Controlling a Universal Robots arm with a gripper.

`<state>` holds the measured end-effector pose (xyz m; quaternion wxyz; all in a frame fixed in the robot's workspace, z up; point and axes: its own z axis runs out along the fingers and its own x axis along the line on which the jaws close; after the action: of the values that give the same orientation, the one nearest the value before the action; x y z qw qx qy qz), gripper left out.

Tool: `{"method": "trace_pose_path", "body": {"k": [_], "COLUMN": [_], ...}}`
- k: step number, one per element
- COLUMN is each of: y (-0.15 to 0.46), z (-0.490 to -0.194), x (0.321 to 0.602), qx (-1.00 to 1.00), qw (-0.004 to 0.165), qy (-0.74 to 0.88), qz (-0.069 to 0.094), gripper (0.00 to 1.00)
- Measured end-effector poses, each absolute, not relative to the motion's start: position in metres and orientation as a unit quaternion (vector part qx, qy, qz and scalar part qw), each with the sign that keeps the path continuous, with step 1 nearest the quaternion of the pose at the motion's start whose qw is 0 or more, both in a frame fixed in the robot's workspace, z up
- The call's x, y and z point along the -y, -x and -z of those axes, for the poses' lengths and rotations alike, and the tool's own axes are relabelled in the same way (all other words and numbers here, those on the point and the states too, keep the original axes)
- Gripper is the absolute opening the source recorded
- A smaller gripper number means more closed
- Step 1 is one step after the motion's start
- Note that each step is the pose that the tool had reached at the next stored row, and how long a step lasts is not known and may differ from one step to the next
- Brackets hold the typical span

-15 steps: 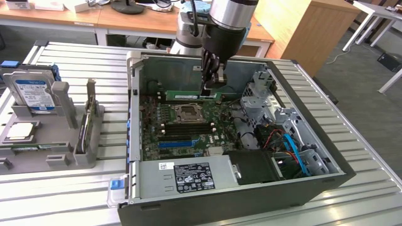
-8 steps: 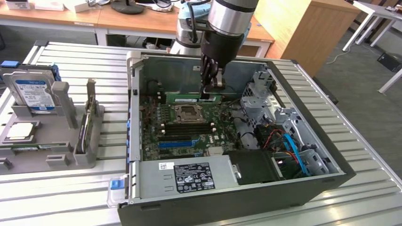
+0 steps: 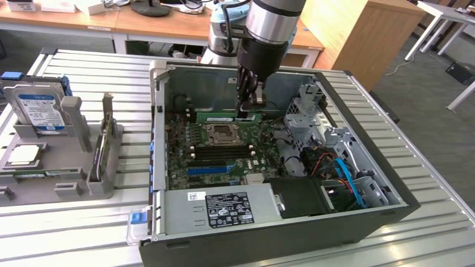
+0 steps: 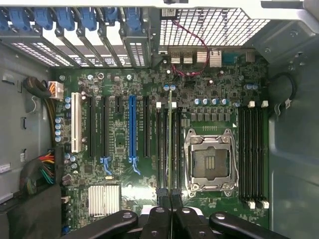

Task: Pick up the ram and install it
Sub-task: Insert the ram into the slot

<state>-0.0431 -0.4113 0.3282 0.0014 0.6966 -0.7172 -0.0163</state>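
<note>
Exterior view finds the ram (image 3: 226, 118), a thin green stick lying level with its long edge down, pinched at one end by the gripper (image 3: 252, 108) inside the open computer case (image 3: 157, 128). You have the jaws clamped on it, the black fingers closed flat against both faces. From the wrist view you see the ram (image 4: 170, 144) edge-on as a narrow line running out from the gripper (image 4: 172, 206), lined up along the bank of black memory slots (image 4: 162, 149) that sits between the CPU socket (image 4: 210, 162) and the long blue expansion slot (image 4: 132, 129). Whether its lower edge touches a slot, you cannot tell. A second bank of black slots (image 4: 251, 149) lies on the socket's other side, and a finned silver heatsink (image 4: 104, 199) sits near the blue slot's end. Back in the exterior view, the CPU socket (image 3: 222, 133) shows open on the motherboard (image 3: 182, 161), with the labelled power supply (image 3: 222, 206) along the case's near wall. On the slatted table (image 3: 89, 233), at the exterior view's left, a blue-labelled hard drive (image 3: 41, 108) stands in a grey rack (image 3: 82, 119).
</note>
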Motion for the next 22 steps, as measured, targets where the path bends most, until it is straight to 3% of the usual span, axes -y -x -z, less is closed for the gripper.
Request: {"method": "trace_pose_path", "body": {"k": [22], "y": [0.0363], "z": [-0.3259], "x": [0.4162], "qx": [0.717], "qw": [0.001], "qy": [-0.697], "qz": [0.016], "gripper": [0.12]}}
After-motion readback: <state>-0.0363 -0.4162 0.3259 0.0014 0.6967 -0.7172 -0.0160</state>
